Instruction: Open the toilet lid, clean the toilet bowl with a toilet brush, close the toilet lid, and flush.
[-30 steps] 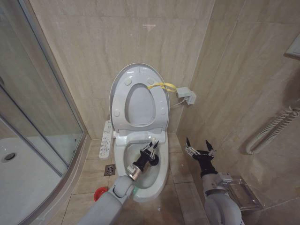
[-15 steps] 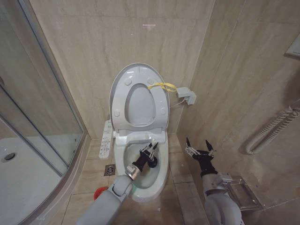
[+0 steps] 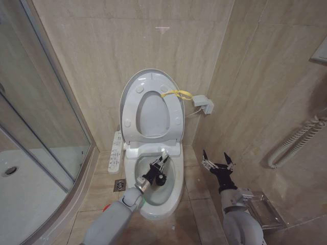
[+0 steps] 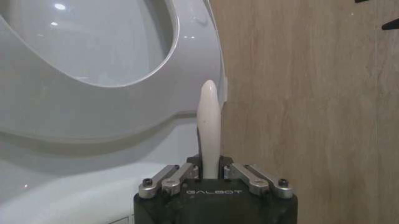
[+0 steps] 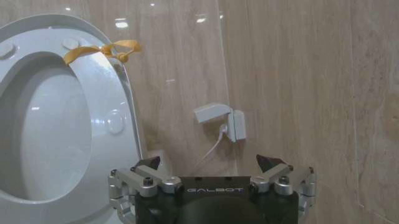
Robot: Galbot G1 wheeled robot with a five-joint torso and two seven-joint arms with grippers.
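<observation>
One brush: the toilet brush [image 3: 160, 173] sat in the left gripper [image 3: 159, 167], its thin white handle [image 4: 208, 126] rising from between the closed fingers and its dark head just below them, down inside the bowl.
Left gripper: clenched on the brush handle; it hung over the open bowl, reaching in from the near rim, with the raised lid and seat straight ahead of it.
Toilet bowl: the toilet bowl [image 3: 173, 191] lay open directly beneath the left gripper, white, its rim ringing the gripper on all sides.
Toilet lid: the toilet lid [image 3: 127, 92] stood upright against the back wall, beyond and above the left gripper; the ring-shaped seat [image 3: 176, 115] was folded up against it, small round bumpers facing out.
Yellow loop: a yellow loop [image 3: 176, 93] hung at the lid's edge on the side nearer the right gripper.
Right gripper: the right gripper [image 3: 217, 162] was held beside the bowl, well apart from the brush, fingers spread wide and grasping nothing; it pointed toward the tiled wall and a small white wall box [image 5: 221, 119] with a cord.
Button panel: a long white button panel [image 3: 116, 151] ran along the bowl's far side from the right gripper.
Shower: a glass shower enclosure [image 3: 36, 127] stood beyond that panel.
</observation>
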